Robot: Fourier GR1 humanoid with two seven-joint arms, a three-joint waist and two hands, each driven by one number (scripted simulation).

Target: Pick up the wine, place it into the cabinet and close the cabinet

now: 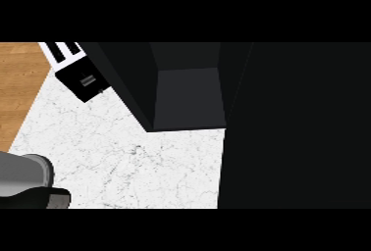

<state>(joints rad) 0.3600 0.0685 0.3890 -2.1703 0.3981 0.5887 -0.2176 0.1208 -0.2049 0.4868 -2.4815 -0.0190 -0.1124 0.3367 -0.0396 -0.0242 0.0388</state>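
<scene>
Looking down: dark cabinet (190,98) stands open on the white counter (130,162). Left hand (39,196) at lower left edge, fingers' state unclear. Wine and right hand unseen.

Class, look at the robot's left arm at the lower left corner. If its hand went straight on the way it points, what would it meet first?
Only a dark part of the left hand shows, apparently pointing right. That way lies bare marble counter, then probably the large black cabinet door, though depth is unclear.
</scene>
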